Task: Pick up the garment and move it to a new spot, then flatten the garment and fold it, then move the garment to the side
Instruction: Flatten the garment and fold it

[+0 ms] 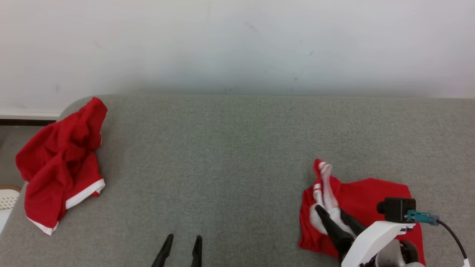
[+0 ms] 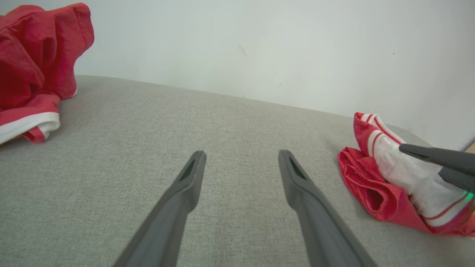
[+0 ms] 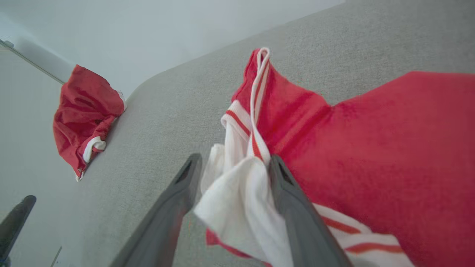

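the right gripper (image 1: 330, 210) had its fingers apart astride the white fold of the garment (image 1: 371, 193), opening to let go of it; the left gripper (image 1: 184, 237) hung spread, well clear.

The right tool (image 1: 331, 217), fingers apart, straddles the white striped fold of a red garment (image 1: 367, 196), lower right on the grey surface (image 1: 222, 155). The left tool (image 1: 182, 250) sits parted at the bottom edge. Another red cloth (image 1: 59, 167) lies far left.
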Robot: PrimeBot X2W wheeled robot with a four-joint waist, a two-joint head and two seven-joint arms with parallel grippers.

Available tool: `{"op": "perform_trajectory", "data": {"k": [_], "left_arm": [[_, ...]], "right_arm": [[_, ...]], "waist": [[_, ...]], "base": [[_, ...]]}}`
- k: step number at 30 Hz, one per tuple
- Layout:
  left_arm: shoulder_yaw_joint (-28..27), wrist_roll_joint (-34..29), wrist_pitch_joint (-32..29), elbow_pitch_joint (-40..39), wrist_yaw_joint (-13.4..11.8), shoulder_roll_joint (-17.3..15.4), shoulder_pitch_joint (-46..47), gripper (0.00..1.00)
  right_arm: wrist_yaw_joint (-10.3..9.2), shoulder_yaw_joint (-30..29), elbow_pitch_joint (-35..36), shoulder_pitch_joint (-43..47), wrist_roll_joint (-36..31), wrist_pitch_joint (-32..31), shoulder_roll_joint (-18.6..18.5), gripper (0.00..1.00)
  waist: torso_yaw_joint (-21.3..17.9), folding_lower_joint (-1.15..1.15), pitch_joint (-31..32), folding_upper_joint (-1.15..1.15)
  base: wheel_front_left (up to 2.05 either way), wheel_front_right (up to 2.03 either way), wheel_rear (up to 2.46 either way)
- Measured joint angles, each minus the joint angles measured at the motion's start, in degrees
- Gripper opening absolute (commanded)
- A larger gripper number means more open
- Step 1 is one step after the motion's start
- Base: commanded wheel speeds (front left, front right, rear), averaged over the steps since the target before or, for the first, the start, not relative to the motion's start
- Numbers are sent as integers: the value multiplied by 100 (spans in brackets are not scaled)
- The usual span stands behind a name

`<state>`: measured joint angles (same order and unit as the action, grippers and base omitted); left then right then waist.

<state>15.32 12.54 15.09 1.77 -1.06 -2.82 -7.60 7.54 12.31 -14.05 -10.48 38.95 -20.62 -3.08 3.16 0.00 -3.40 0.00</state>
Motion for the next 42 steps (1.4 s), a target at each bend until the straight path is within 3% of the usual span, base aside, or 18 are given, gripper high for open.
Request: {"op": "perform_trajectory", "data": {"k": [4, 10, 18, 24, 33, 42], "left_arm": [[4, 0, 0, 16, -1, 0, -22, 100], [-21, -2, 0, 38, 1, 0, -60, 100], [-122, -22, 0, 53, 2, 1, -183, 100], [-201, -40, 0, 45, 5, 0, -268, 100], [-369, -147, 0, 82, 133, 1, -321, 100], [-571, -248, 0, 27, 204, 1, -515, 100]], "right_arm": [[0, 430, 254, -3, 709, 392, 15, 100], [0, 775, 667, 47, 960, 901, 22, 100], [0, 346, 1188, 568, -511, 1614, -200, 100], [0, -177, 1200, 1024, -1373, 2114, -431, 100], [0, -957, 428, 1471, -2384, 3326, -634, 100], [0, -1365, -156, 1716, -2688, 3559, -603, 100]], "waist": [[-24, 0, 1, 0], [-84, 0, 37, 0], [-137, 0, 251, 0], [-213, 0, 378, 0], [-257, 0, 521, 0], [-268, 0, 699, 0]], "base": [[0, 0, 0], [0, 0, 0], [0, 0, 0], [0, 0, 0], [0, 0, 0], [0, 0, 0]]}}
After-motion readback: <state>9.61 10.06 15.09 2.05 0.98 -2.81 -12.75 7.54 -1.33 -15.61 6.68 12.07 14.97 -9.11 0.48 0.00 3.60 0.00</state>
